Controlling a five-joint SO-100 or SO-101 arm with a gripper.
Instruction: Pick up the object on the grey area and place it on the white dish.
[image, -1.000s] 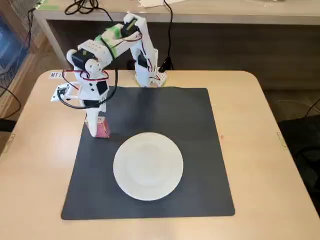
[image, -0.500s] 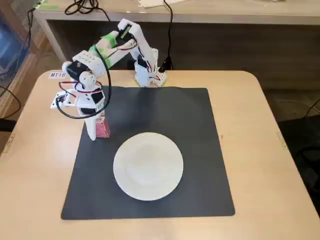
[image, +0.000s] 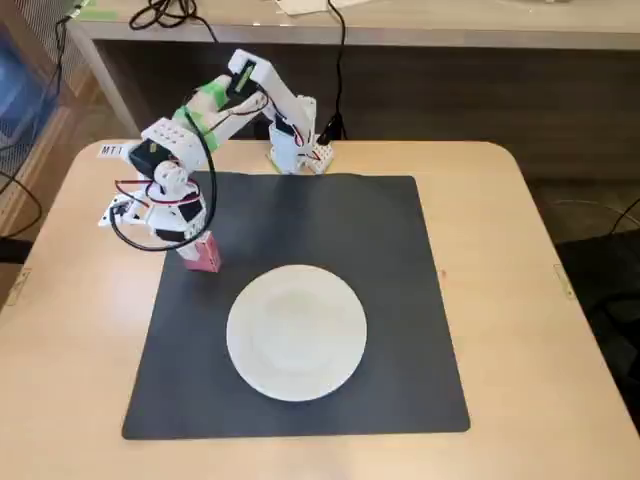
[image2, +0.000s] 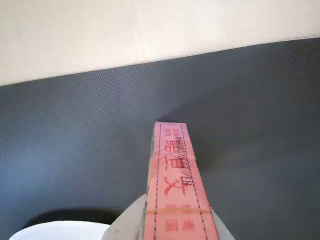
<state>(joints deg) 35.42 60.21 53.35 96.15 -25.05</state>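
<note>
One pink box (image: 203, 251) sits clamped in the pincer (image: 196, 247) over the left part of the mat (image: 330, 220) in the fixed view, just up and left of the plate (image: 296, 331). Whether it touches the mat I cannot tell. In the wrist view the box (image2: 175, 185) shows red print, pale fingers (image2: 122, 227) pressing both sides, mat (image2: 75, 130) beneath, the beige surface (image2: 100, 35) beyond, and the plate's rim (image2: 60, 231) at lower left.
</note>
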